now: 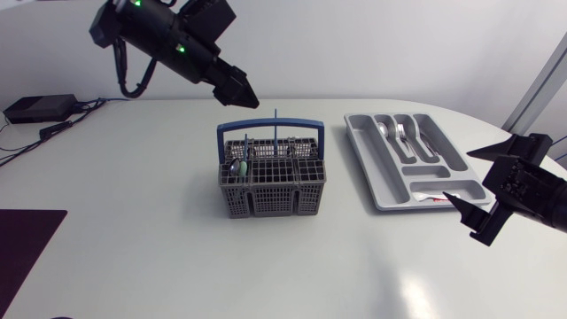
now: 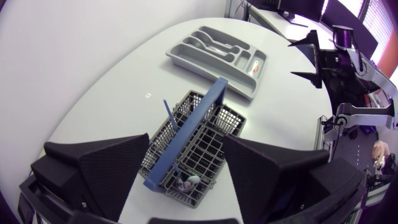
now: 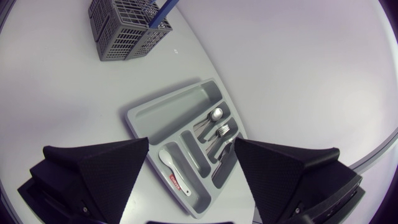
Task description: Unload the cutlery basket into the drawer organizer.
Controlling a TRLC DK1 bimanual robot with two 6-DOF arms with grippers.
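The grey cutlery basket [image 1: 271,182] with a blue handle stands mid-table. In it are a spoon [image 1: 236,167] and a thin blue utensil [image 1: 275,133] standing upright. My left gripper [image 1: 241,91] hangs open above and behind the basket; in the left wrist view the basket [image 2: 193,146] lies below the spread fingers [image 2: 118,165]. The grey drawer organizer [image 1: 390,190] lies to the right, holding a spoon [image 3: 211,118], a fork [image 3: 221,132] and a white, red-marked utensil [image 3: 173,168]. My right gripper [image 1: 458,175] is open above the organizer's near right corner.
A black box with cables [image 1: 40,108] sits at the far left of the table. A dark mat [image 1: 27,244] lies at the front left corner. The organizer's long compartment [image 3: 168,115] holds nothing.
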